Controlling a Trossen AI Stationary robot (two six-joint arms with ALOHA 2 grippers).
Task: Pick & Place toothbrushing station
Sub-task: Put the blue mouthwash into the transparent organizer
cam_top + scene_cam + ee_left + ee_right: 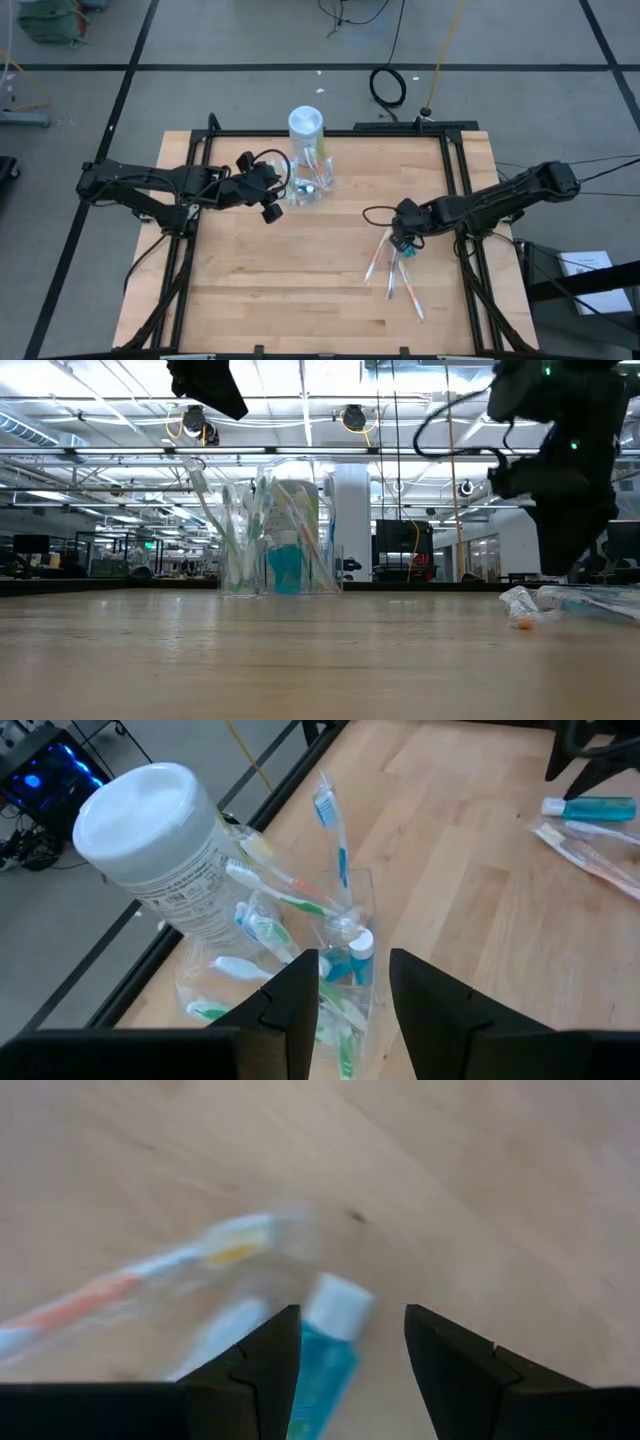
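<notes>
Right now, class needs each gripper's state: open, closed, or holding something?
Left gripper: open, holding nothing, beside the clear holder.
Right gripper: open, over the toothpaste tube.

Clear, colourless holder (312, 187) with blue, green and white toothbrushes (300, 900), right beside a white-capped canister (306, 123) with a green label. Well apart from the holder: teal toothpaste tube (322, 1370), white cap, among orange-and-white wrapped brushes (378, 262). Table (280, 290) light wood grain; both arms black.

Bright overhead lighting, blurred right-wrist view
</notes>
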